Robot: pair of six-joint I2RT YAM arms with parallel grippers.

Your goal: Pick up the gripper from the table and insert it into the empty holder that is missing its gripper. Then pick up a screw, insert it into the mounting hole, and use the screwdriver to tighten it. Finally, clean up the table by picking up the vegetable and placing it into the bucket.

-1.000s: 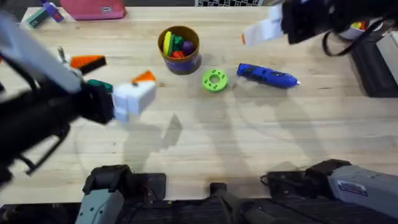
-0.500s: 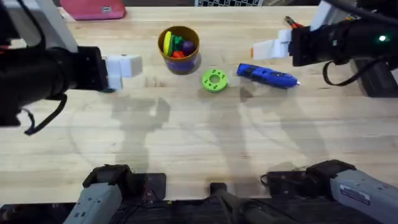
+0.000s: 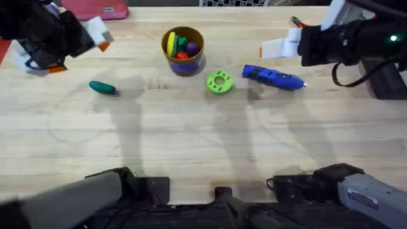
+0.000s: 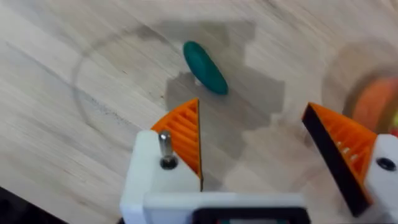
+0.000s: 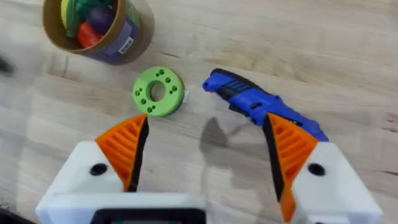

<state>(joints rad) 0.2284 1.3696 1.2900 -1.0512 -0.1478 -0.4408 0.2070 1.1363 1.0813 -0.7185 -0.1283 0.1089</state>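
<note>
Overhead shows the vegetable (image 3: pixel 102 88) lying loose on the table at far left, well apart from the bucket (image 3: pixel 183 51). Both the left gripper (image 4: pixel 258 149) and right gripper (image 5: pixel 205 155) are spread and empty. A smooth cucumber could roll or squirt from the pads on a hasty pinch.

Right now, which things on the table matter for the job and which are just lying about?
Job:
vegetable, on the table
bucket, already holding toys
screwdriver, lying flat

Lying about:
green disc, between bucket and screwdriver
pink case, at the table's far edge
</note>
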